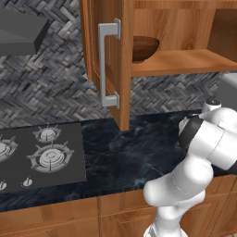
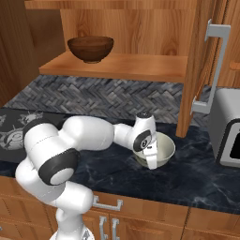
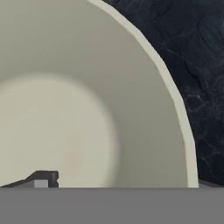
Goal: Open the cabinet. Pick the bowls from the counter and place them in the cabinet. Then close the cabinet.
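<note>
Gripper was lowered into the cream bowl, fingers spread wide, one dark fingertip seen inside the basin and nothing pinched. The cream bowl had a plain, smooth, pale interior and a thin rim, and stood on the black veined counter below the open cabinet door. The wooden bowl, dark reddish-brown, sat upright on the cabinet shelf. A grey bar handle ran down the other open door.
</note>
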